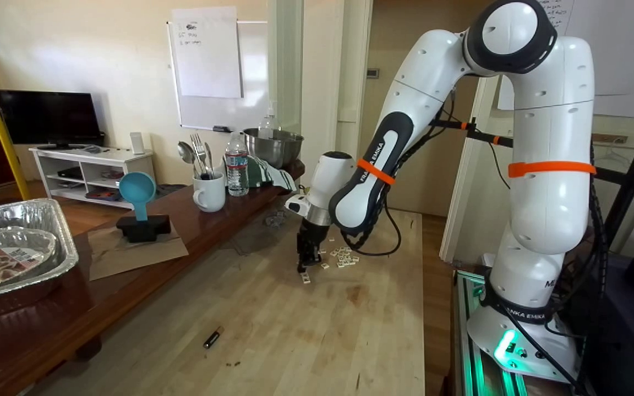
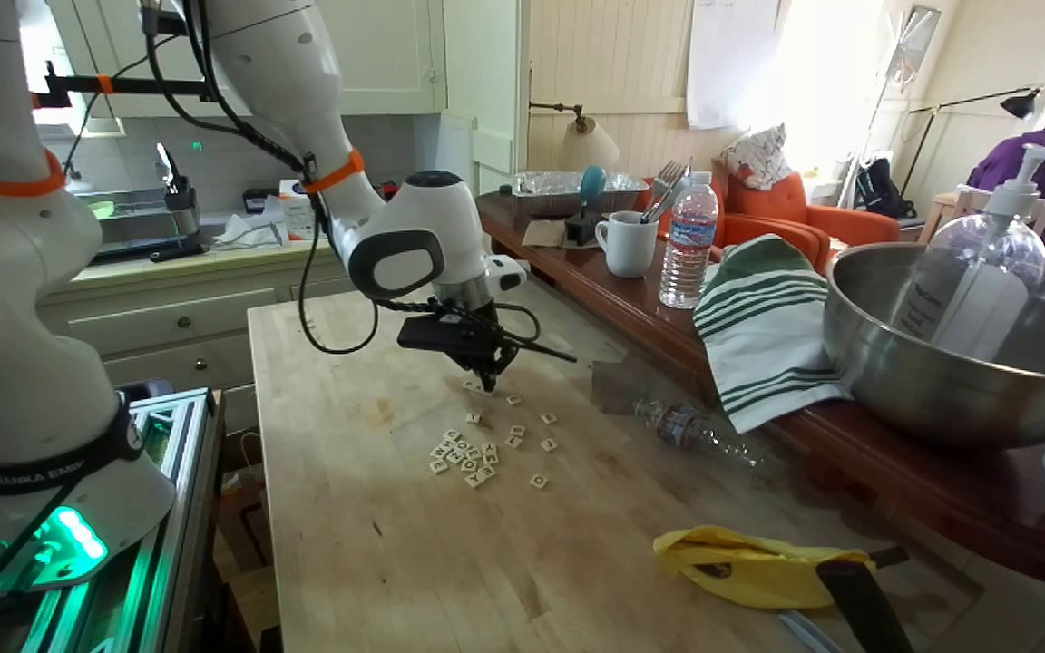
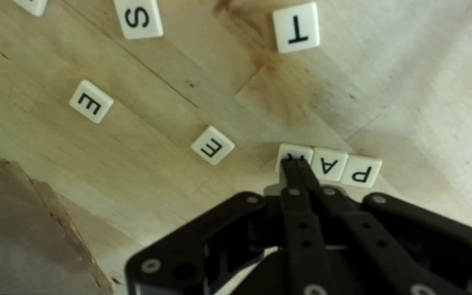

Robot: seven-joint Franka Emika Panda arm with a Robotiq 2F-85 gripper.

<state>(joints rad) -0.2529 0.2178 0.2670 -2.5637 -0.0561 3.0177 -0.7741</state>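
Jaws pressed together, the black two-fingered gripper (image 3: pixel 294 162) stood over a square, cream, plastic-looking letter tile (image 3: pixel 296 150), probably light, stiff and slippery, best gripped by opposite free edges.

A window (image 2: pixel 826 77) glares white in an exterior view; the wrist view looks soft.

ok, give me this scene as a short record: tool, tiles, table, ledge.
tool: shut, holding nothing
nearest to tool: end tile of a row, letter partly hidden; contact unclear
in line with it: A tile, then P tile
loose, legible in wrist view: nearer E tile, farther E tile, S tile, T tile
table: battery, tile cluster
ledge: white mug holding cutlery; water bottle
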